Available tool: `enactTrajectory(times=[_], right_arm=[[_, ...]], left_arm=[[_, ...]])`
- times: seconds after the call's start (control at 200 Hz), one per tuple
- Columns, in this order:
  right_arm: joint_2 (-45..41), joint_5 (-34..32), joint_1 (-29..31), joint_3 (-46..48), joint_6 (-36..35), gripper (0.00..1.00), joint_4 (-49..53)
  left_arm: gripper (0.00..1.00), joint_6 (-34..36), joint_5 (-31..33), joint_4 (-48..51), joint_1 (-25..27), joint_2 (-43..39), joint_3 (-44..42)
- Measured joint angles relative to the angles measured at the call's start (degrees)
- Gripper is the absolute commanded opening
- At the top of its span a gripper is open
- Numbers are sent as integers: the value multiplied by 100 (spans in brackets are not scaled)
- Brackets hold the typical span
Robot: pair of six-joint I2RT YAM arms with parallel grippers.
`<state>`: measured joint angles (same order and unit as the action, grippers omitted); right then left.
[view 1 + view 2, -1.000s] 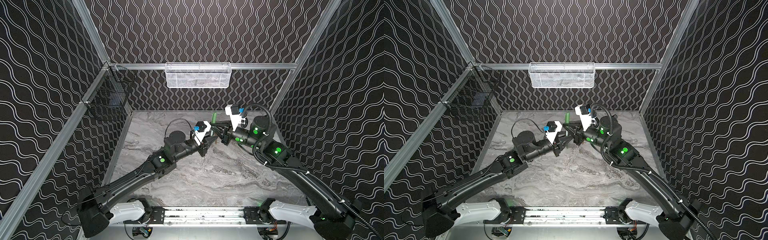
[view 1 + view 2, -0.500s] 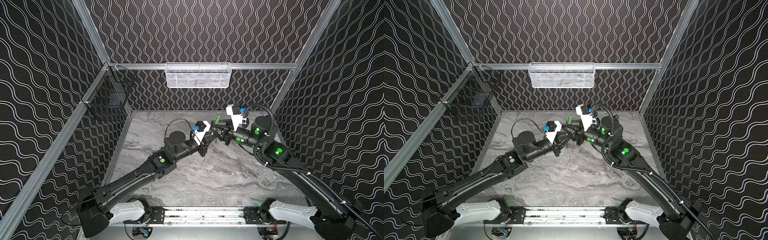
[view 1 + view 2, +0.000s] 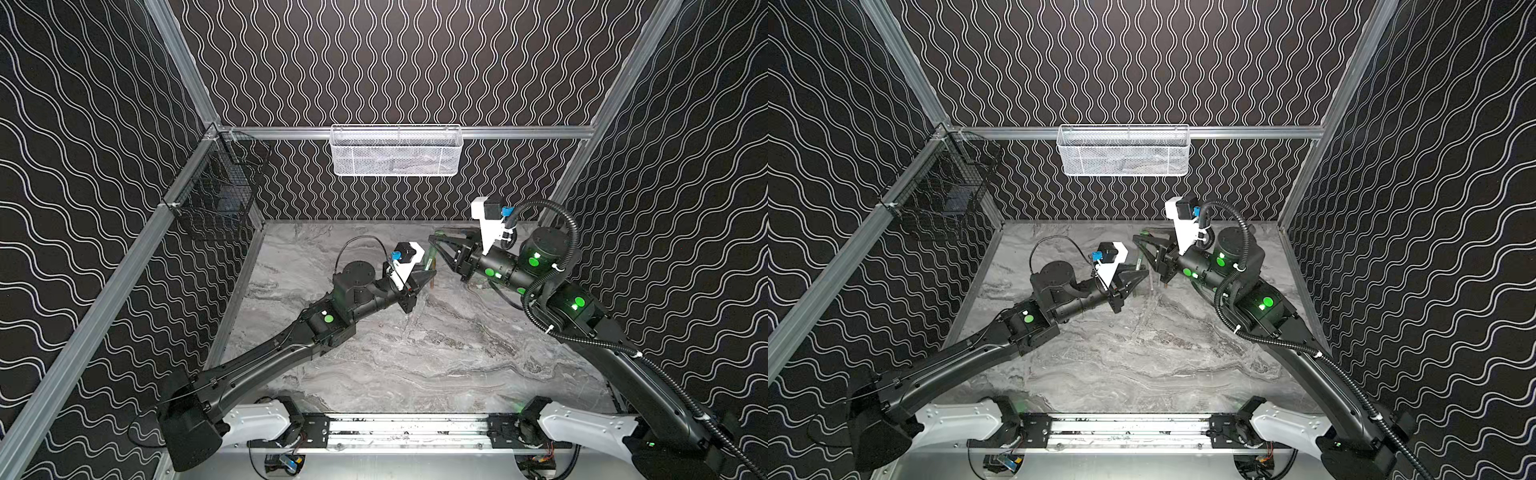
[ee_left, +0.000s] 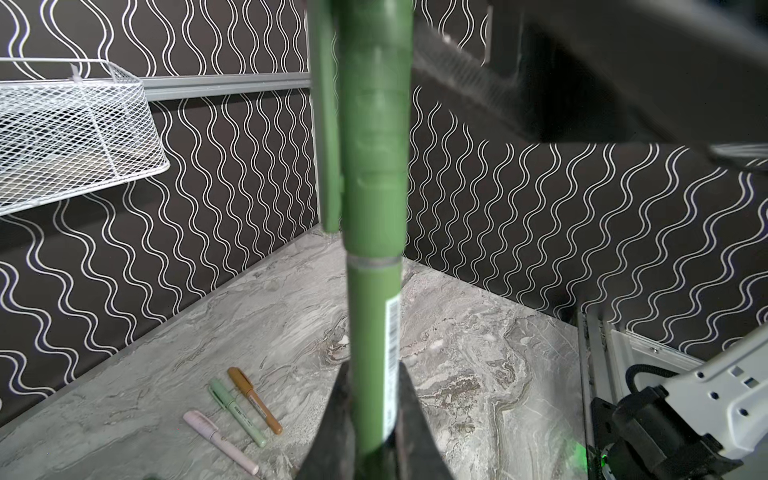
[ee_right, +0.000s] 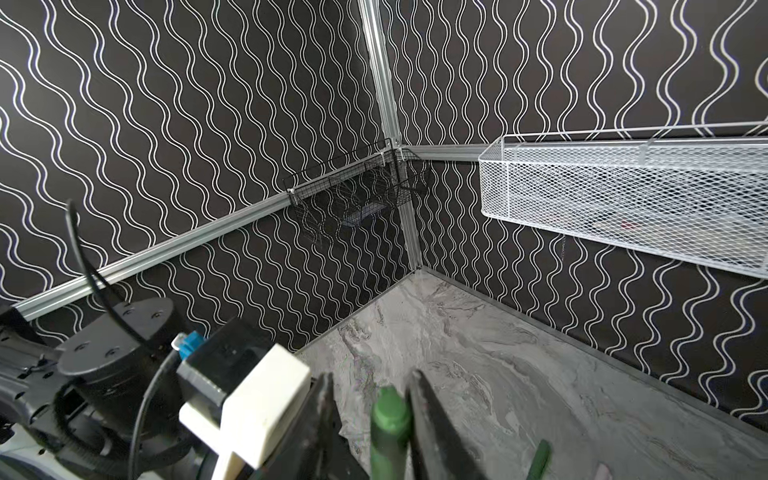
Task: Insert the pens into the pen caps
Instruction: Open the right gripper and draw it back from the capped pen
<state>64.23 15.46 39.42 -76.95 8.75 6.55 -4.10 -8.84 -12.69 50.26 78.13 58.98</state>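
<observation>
Left gripper (image 4: 374,368) clamped on the barrel of a dark green pen (image 4: 372,332), jaws tight on both sides, near the barcode label. The pen sticks out past the jaws, and its far end sits inside the dark green cap (image 4: 376,124), clip running alongside; a thin grey ring shows at the seam where cap meets barrel.

Right gripper (image 5: 372,372) faces the left gripper tip to tip, jaws parted around the cap's closed end. One jaw is against the cap or just beside it, the other clearly apart from it, so there is no grip.

In both top views the two grippers meet above the far middle of the marble tabletop (image 3: 395,353), with the pen between them.

Beyond the left gripper, down on the tabletop toward the back wall, three capped pens lie side by side, nearly parallel: pink pen (image 4: 220,440), pale green pen (image 4: 237,411), orange-brown pen (image 4: 254,399).

Another green stick (image 5: 540,457) shows low beside the right gripper, blurred.

Farther out are a white mesh basket (image 3: 395,151) on the back wall and a black wire basket (image 3: 216,199) on the side wall.
</observation>
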Motion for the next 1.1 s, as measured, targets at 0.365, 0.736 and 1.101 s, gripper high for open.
enactTrajectory(times=[0.365,0.736,1.101], right_arm=[[-74,46,-20,376,48,0,-376],[-238,-326,-59,1115,236,0,-1593],[-20,-313,-72,1803,782,0,-2081]], left_arm=[[0,-4,63,352,0,-24,179],[0,0,-24,1108,-127,369,1014],[0,-50,-87,3213,-407,651,1602]])
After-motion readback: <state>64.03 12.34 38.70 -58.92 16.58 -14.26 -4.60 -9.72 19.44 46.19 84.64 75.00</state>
